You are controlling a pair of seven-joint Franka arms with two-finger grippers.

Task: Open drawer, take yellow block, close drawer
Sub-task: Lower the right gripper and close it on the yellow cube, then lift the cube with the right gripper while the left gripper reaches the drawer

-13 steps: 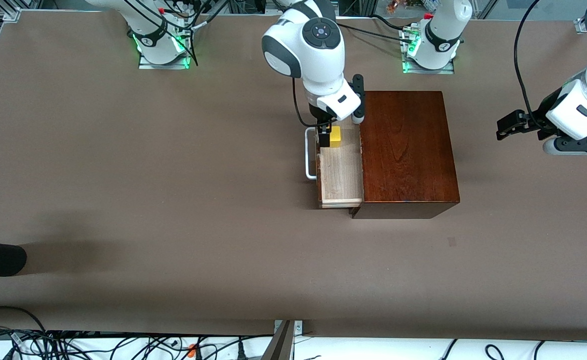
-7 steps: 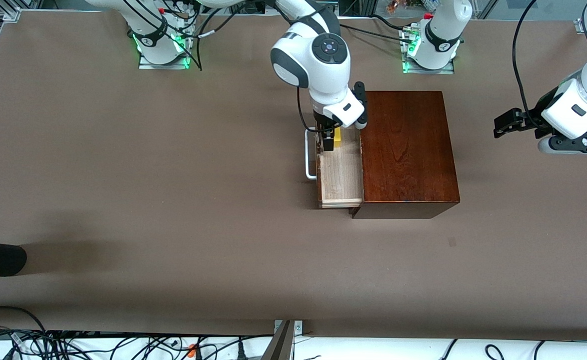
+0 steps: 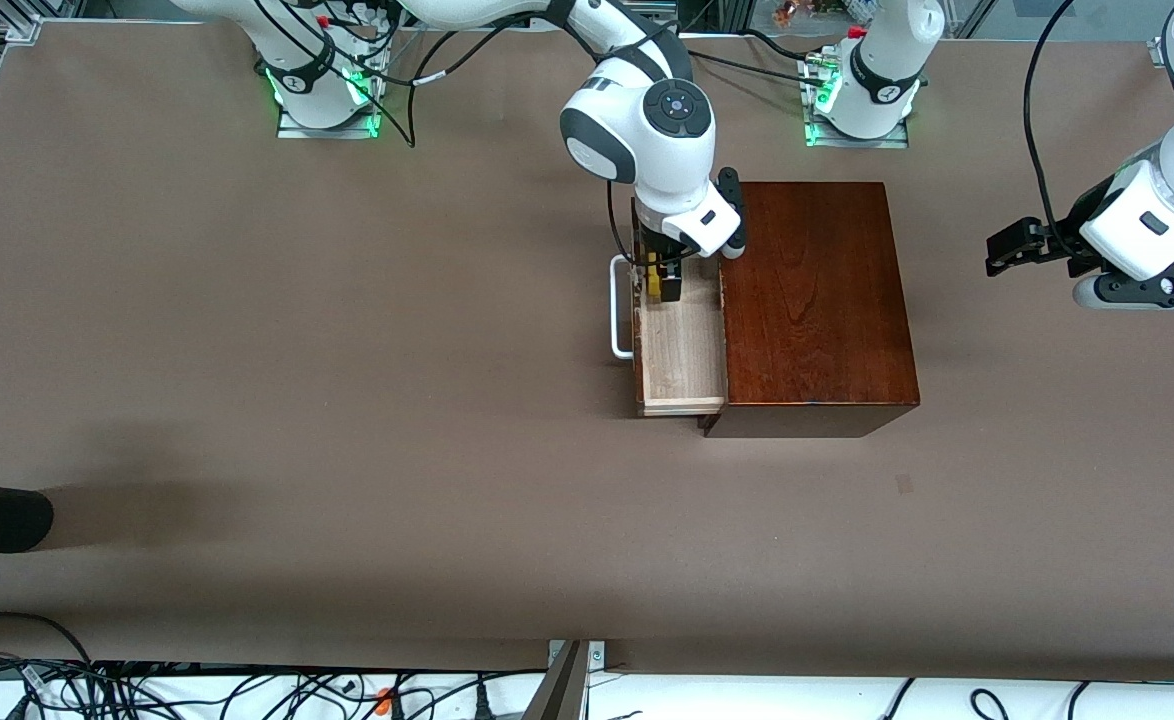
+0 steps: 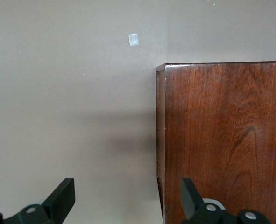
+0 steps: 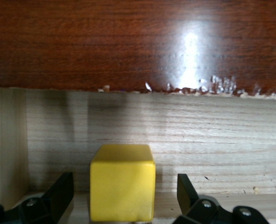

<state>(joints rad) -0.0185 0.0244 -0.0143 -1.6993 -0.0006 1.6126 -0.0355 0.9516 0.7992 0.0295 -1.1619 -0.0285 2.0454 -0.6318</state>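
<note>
With drawer pulled out of wooden box: holds yellow block, plain bright cube, on pale floor between spread, untouching fingers of right gripper. Left gripper spread wide above box edge, waiting.

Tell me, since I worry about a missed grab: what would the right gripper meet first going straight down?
Likely the yellow block, sitting between the right gripper's open jaws in the drawer; depth remains unclear.

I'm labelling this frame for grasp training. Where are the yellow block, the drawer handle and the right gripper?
yellow block (image 5: 122, 182): right wrist view, middle of its near face.
drawer handle (image 3: 615, 308): front view, middle of the white bar.
right gripper (image 5: 123, 191): right wrist view, midway between its open fingertips.
</note>
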